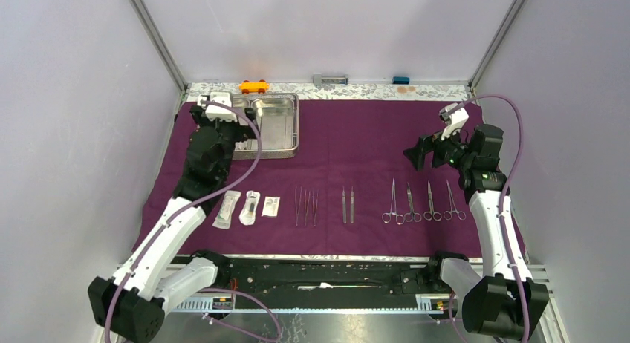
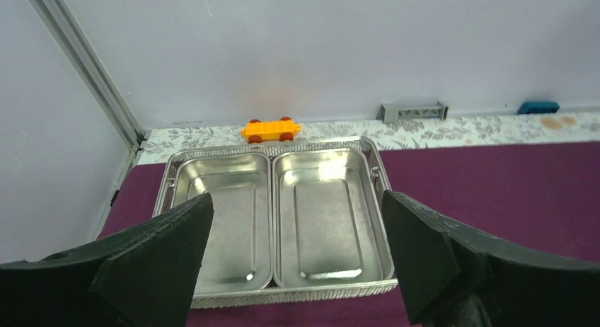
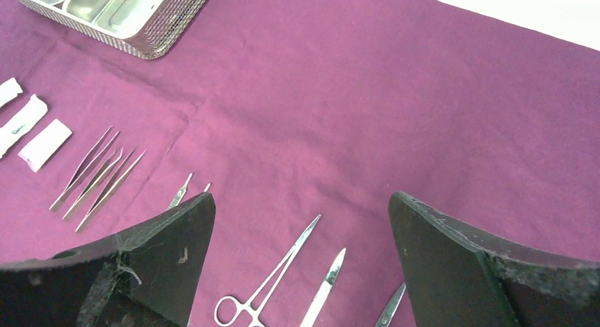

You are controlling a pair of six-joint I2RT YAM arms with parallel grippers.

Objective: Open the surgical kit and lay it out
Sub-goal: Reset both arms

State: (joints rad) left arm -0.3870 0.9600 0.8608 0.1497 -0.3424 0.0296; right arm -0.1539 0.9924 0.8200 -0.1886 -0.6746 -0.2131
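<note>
lab test cell, plain panel walls [image 1: 334,31]

The left gripper [image 2: 297,224] is hovering, jaws spread, at the steel tray's [image 1: 276,124] near edge. The right gripper [image 3: 301,221] is hanging agape, well right of it.

A floral strip [image 2: 460,131] of tabletop runs along the foot of the pale back wall [image 1: 327,31]. Three small things sit on it, well apart from one another. Toward the left end is an orange toy car [image 2: 269,129] with four darker wheels showing. Near the middle, a grey bar-shaped piece [image 2: 413,112] lies against the wall. Further right is a small blue block [image 2: 538,107], with two brown stains [image 2: 552,120] just beside it on the strip. Slanted metal posts stand in the corners, one left [image 1: 156,38] and one right [image 1: 501,35].
</note>
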